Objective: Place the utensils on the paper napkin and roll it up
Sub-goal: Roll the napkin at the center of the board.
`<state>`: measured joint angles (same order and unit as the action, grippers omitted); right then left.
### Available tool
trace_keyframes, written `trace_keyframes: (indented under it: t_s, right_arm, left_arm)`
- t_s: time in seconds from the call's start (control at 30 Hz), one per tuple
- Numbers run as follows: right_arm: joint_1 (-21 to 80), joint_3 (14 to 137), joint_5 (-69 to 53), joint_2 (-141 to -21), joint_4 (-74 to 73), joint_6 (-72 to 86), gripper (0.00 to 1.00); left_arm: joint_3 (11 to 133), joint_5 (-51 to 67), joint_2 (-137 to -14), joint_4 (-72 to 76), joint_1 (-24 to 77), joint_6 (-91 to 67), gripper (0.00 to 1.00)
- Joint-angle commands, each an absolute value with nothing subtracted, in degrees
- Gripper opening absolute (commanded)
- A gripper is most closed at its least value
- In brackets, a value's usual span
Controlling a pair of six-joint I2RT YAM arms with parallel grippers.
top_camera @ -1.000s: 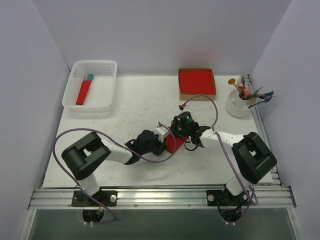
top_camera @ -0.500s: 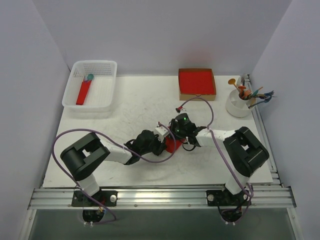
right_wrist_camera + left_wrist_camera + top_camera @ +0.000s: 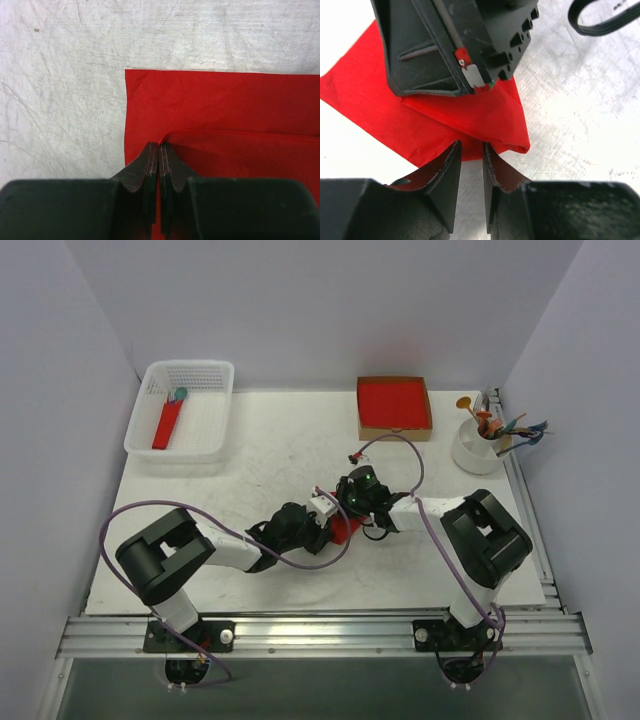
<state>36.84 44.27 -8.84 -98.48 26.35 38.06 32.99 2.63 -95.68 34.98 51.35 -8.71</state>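
Nearest, the left gripper [image 3: 470, 167] points toward 12 o'clock with its jaws a narrow slot apart. Bare table shows through the slot and nothing is visibly clamped. Its tips sit at the near edge of the red paper napkin [image 3: 470, 117], which lies folded at the table's centre. The right gripper [image 3: 159, 152] reaches in from 12 o'clock with its jaws closed, seemingly nipping the upper layer where it curls up. From its tips the fold runs toward 3 o'clock. The left arm is nearer. No grey cutlery shows.
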Motion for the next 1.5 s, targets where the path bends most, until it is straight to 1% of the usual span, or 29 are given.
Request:
trace_keyframes:
  t_s: [0.0, 0.4, 0.57, 0.7, 0.77, 0.97, 1.0, 1.47]
  right_arm:
    - [37.44, 46.23, -9.75, -99.66, 28.39, 37.97, 0.0]
    - [38.32, 44.83, -10.11, -102.04, 30.5, 38.5, 0.0]
    - [38.41, 44.3, -9.84, -102.13, 30.76, 38.67, 0.0]
    - [38.67, 44.21, -9.76, -101.95, 30.94, 38.85, 0.0]
    - [38.67, 44.21, -9.75, -102.04, 30.94, 38.85, 0.0]
    - [38.85, 44.38, -9.58, -101.95, 30.76, 38.85, 0.0]
    - [38.93, 44.38, -9.58, -101.87, 30.67, 38.85, 0.0]
    - [38.94, 45.35, -9.76, -102.22, 29.71, 38.14, 0.0]
  left_arm:
    - [32.34, 3.25, -94.57, 37.09, 51.85, -9.58, 0.32]
    - [28.92, 2.37, -90.71, 36.74, 52.29, -11.51, 0.32]
    - [26.28, 1.67, -83.77, 35.34, 52.21, -12.83, 0.33]
    - [27.24, 2.11, -78.85, 31.91, 52.21, -13.36, 0.35]
    - [28.29, 2.63, -78.4, 31.29, 52.21, -13.19, 0.35]
    - [31.81, 2.46, -81.29, 30.94, 52.21, -11.69, 0.34]
    - [32.6, 2.46, -82.52, 31.02, 52.21, -11.17, 0.33]
    - [34.98, 4.22, -90.08, 35.77, 52.21, -10.02, 0.31]
